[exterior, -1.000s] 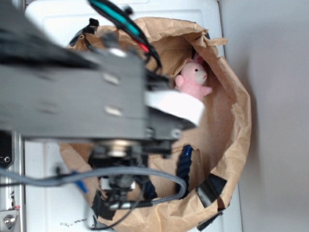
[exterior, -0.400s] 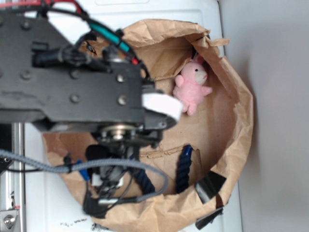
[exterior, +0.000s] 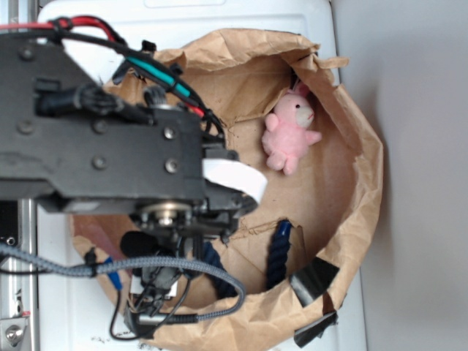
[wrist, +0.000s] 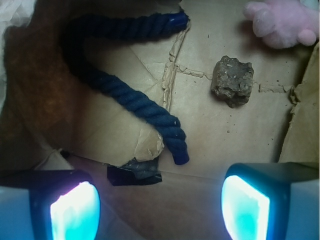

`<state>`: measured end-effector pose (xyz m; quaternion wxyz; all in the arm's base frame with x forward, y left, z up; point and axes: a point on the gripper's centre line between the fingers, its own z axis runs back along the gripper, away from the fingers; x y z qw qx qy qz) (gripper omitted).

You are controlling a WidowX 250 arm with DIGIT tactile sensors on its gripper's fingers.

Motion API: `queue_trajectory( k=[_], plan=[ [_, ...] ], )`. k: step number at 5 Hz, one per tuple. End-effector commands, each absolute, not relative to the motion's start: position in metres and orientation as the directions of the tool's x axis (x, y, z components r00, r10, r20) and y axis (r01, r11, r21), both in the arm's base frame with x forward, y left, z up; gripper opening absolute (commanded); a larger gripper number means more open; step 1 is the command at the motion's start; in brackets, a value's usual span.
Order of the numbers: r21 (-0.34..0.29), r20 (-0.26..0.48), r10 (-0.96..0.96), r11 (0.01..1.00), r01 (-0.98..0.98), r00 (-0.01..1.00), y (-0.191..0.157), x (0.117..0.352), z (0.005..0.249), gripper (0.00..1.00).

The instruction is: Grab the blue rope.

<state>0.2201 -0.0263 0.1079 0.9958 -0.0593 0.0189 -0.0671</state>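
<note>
The blue rope (wrist: 125,95) is thick, dark navy and twisted. It lies bent in a U on the brown paper floor, one end near the top (wrist: 177,20) and the other end lower (wrist: 181,156). My gripper (wrist: 160,212) is open at the bottom of the wrist view, its glowing pads (wrist: 75,210) wide apart with nothing between them. The rope's lower end lies just beyond the jaws. In the exterior view two legs of the blue rope (exterior: 278,252) show beside my arm (exterior: 110,146), which covers the gripper.
A rolled-down brown paper bag (exterior: 365,190) rings the area. A pink plush bunny (exterior: 289,135) lies at the far side. A grey-brown rock (wrist: 232,80) sits right of the rope. Black tape (wrist: 135,172) marks a torn paper edge. A grey braided cable (exterior: 183,267) loops under the arm.
My arm has shifted left in the exterior view and now uncovers the whole bunny and more of the bag floor. The rope and bunny have stayed where they were.
</note>
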Motion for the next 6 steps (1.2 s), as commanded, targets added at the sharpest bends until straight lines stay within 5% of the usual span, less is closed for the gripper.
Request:
queue_trajectory(
  k=[1, 4, 6],
  plan=[
    [-0.118, 0.009, -0.153, 0.981, 0.153, 0.988, -0.03, 0.22, 0.117, 1.0],
    [-0.107, 0.119, -0.079, 0.99, 0.092, 0.99, -0.017, 0.258, 0.122, 1.0],
    [0.002, 0.073, -0.005, 1.0, 0.004, 0.997, -0.023, 0.262, 0.087, 1.0]
  ],
)
